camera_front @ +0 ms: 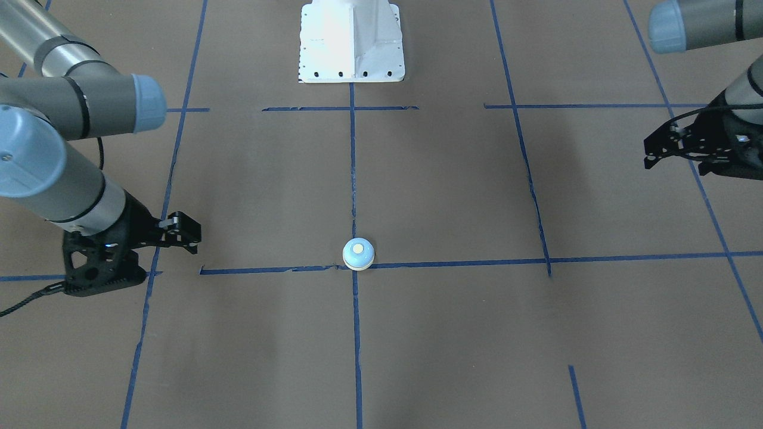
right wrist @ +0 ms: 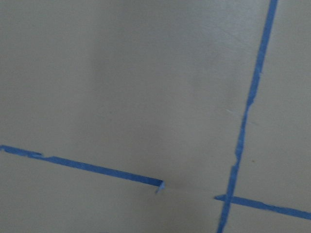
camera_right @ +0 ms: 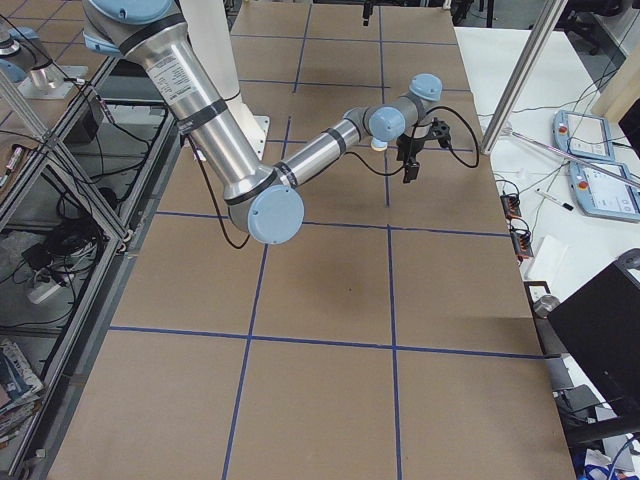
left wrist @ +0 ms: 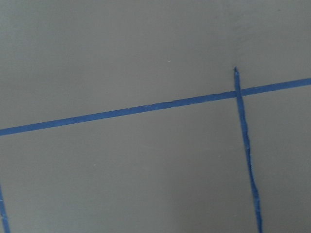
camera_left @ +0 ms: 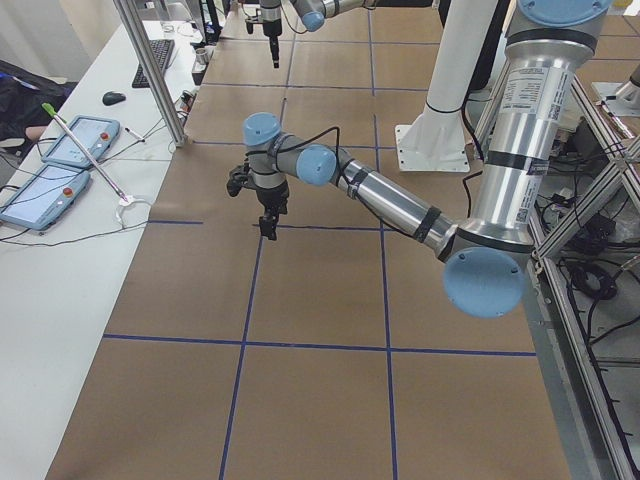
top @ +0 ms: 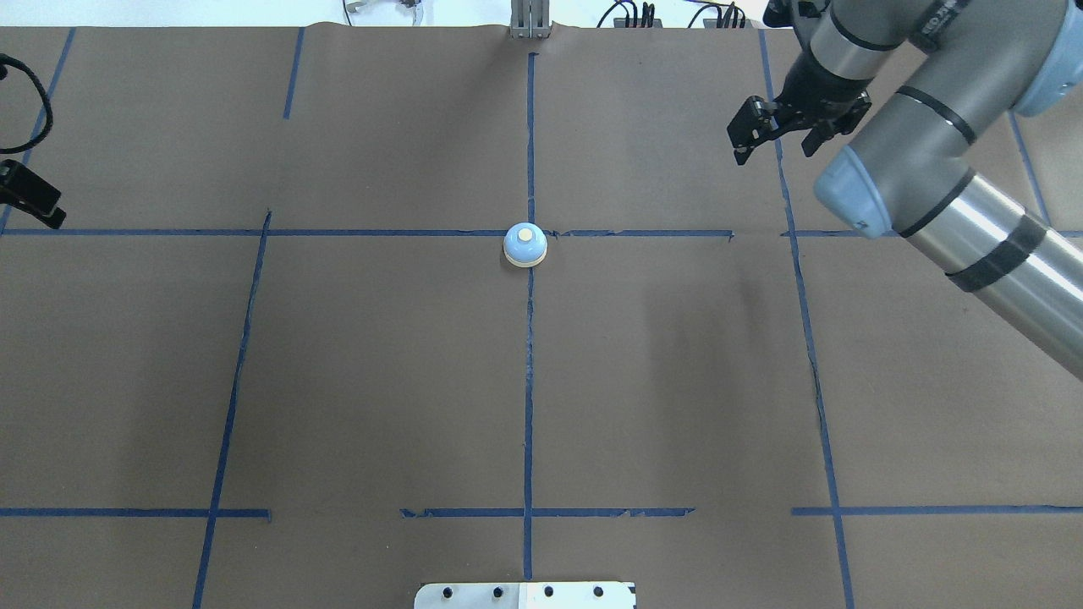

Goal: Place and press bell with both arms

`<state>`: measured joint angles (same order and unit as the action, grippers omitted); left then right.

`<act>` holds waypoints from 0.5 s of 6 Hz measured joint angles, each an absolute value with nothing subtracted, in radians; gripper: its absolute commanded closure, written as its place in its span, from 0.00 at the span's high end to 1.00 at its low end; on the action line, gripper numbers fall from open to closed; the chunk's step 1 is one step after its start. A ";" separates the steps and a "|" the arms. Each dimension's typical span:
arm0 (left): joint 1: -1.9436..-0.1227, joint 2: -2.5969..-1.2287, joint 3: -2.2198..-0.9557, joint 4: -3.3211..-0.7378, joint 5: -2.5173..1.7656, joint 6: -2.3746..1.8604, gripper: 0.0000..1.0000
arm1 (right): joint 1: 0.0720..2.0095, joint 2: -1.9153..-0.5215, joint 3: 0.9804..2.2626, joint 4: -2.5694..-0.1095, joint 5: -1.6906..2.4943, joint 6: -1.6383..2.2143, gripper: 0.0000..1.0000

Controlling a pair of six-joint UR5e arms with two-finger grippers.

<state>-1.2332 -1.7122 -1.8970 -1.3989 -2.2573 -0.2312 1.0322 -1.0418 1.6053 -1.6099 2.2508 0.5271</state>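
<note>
The bell (camera_front: 358, 254) is small and light blue, with a cream base ring and a cream button. It stands upright on the brown table where two blue tape lines cross, and it also shows in the overhead view (top: 525, 245). My right gripper (camera_front: 194, 237) hangs above the table well to the bell's side, also in the overhead view (top: 743, 150), fingers apart and empty. My left gripper (camera_front: 648, 156) hangs far off on the other side, at the overhead view's left edge (top: 51, 216), fingers apart and empty. Both wrist views show only table and tape.
The white pedestal base (camera_front: 351, 42) stands at the table's robot side, on the centre line. Blue tape lines (top: 529, 381) grid the brown table. A side bench with tablets (camera_left: 60, 150) and a metal post (camera_left: 150, 70) runs along the far edge.
</note>
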 measured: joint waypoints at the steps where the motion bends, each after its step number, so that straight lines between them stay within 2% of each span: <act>1: -1.304 -1.685 -1.862 -1.398 -2.275 -0.119 1.00 | 1.089 -1.142 1.667 -1.614 2.283 0.418 1.00; 3: -1.493 -1.630 -1.713 -1.403 -2.364 0.121 1.00 | 1.238 -1.343 1.727 -1.615 2.335 0.168 1.00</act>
